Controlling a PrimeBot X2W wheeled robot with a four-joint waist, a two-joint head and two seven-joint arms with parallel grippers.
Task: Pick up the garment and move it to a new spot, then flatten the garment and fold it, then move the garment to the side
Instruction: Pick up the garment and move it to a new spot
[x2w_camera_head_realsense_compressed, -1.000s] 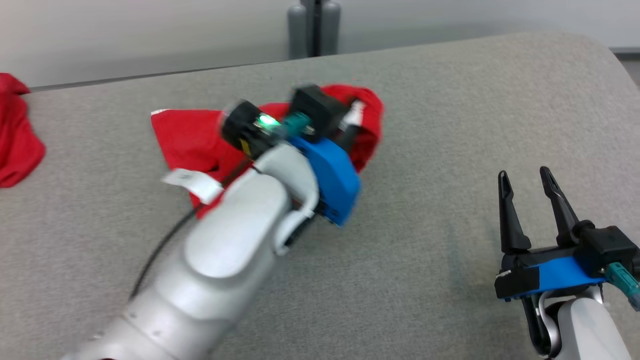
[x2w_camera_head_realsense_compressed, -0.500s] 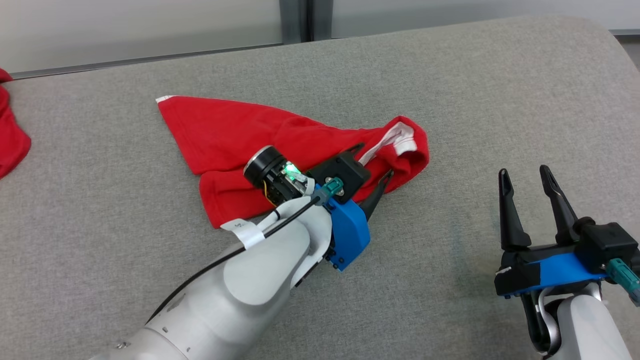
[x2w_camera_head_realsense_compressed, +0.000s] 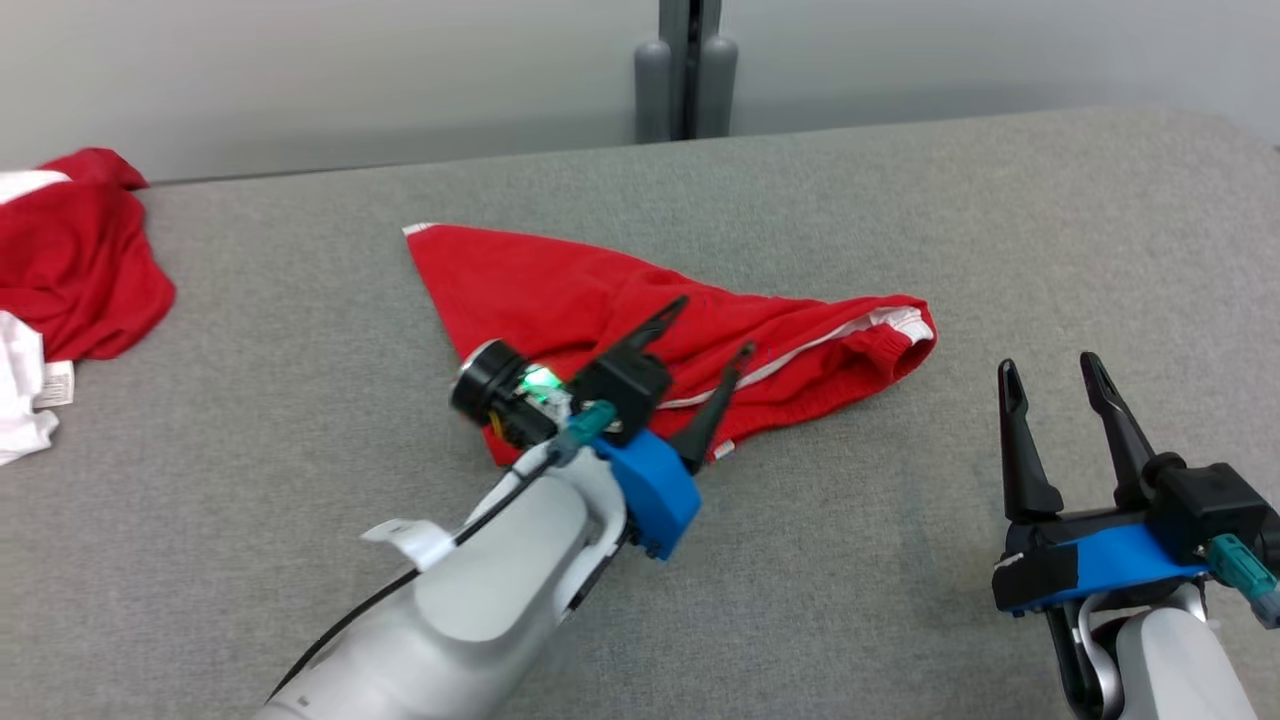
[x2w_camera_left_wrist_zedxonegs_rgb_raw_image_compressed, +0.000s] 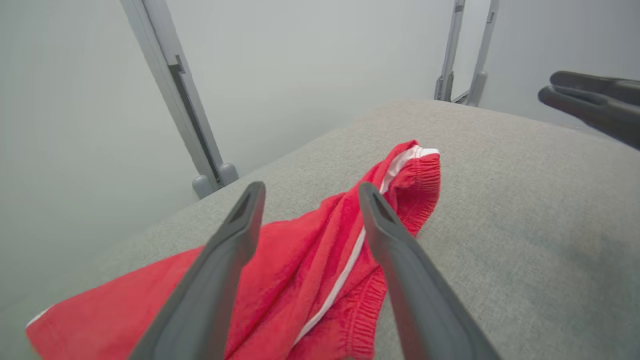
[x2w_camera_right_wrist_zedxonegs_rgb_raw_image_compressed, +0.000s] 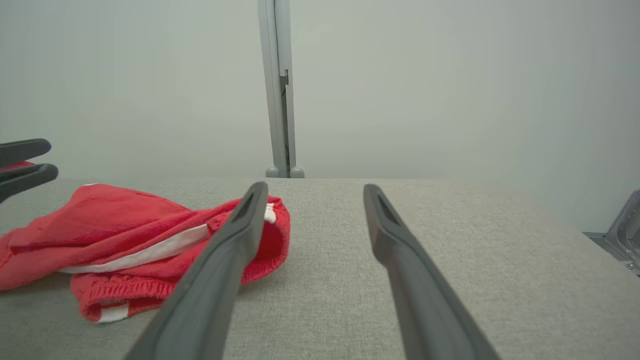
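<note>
The garment (x2w_camera_head_realsense_compressed: 600, 300), red shorts with a white side stripe and an elastic waistband, lies rumpled in the middle of the grey padded table (x2w_camera_head_realsense_compressed: 900, 220). My left gripper (x2w_camera_head_realsense_compressed: 715, 325) hangs just above its near edge, open, with nothing between its fingers. In the left wrist view the garment (x2w_camera_left_wrist_zedxonegs_rgb_raw_image_compressed: 320, 250) lies under the spread fingers (x2w_camera_left_wrist_zedxonegs_rgb_raw_image_compressed: 235, 235). My right gripper (x2w_camera_head_realsense_compressed: 1050, 365) stands open at the lower right, apart from the cloth. In the right wrist view the garment (x2w_camera_right_wrist_zedxonegs_rgb_raw_image_compressed: 125, 235) sits to the left of the open right gripper (x2w_camera_right_wrist_zedxonegs_rgb_raw_image_compressed: 312, 192).
More red and white clothing (x2w_camera_head_realsense_compressed: 70, 250) is heaped at the table's far left edge. A grey post (x2w_camera_head_realsense_compressed: 685, 70) stands behind the table against a pale wall. Bare grey surface lies to the right of the shorts.
My left gripper has let go of the garment and opened, then drawn back toward me. The garment now lies rumpled on the table. The head camera has shifted. The right gripper stayed still.
</note>
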